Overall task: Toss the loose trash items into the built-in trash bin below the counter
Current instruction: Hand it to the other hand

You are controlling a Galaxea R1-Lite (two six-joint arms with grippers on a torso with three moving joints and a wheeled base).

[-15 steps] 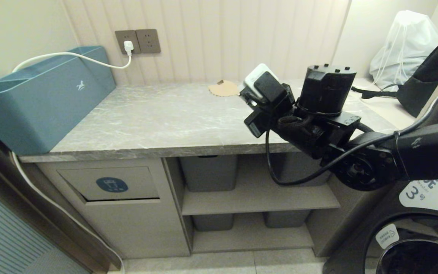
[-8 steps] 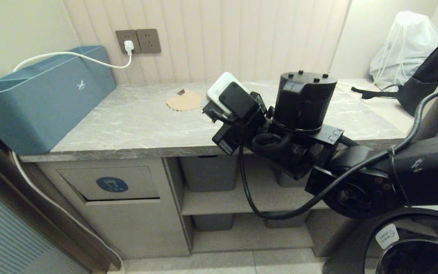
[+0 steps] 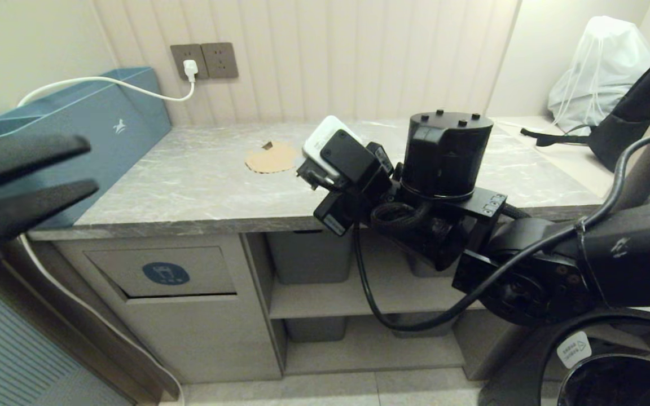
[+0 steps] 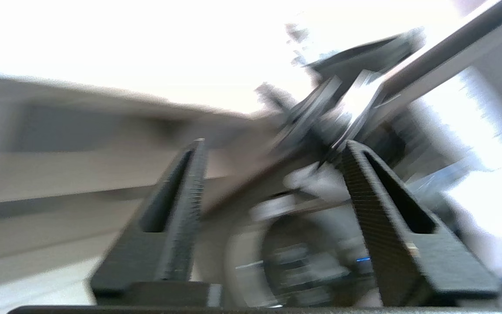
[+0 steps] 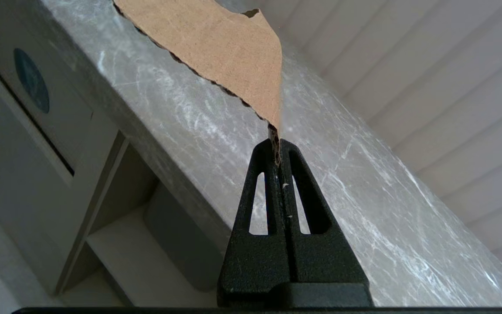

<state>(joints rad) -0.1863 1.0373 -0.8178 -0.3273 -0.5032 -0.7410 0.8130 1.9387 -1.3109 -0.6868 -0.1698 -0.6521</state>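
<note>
A plain tan cardboard scrap (image 3: 271,158) hangs just above the grey marble counter (image 3: 206,186), pinched by one torn corner. My right gripper (image 5: 276,146) is shut on that corner, and the scrap (image 5: 216,48) fans out beyond the fingertips. In the head view the wrist body hides those fingertips. The built-in trash bin (image 3: 161,273) is the beige flap with a dark blue oval sticker, below the counter's left end; its flap looks shut. My left gripper (image 3: 91,166) has entered at the left, level with the counter edge and above the bin. It is open with nothing between its fingers (image 4: 190,205).
A large teal box (image 3: 65,146) stands on the counter's left end, with a white cable (image 3: 105,82) running to the wall socket. Grey tubs (image 3: 309,256) sit on the shelves right of the bin. A white bag (image 3: 601,62) and a black bag lie at the far right.
My right arm has carried the scrap leftward along the counter and has almost stopped. My left gripper has come into the head view at the left.
</note>
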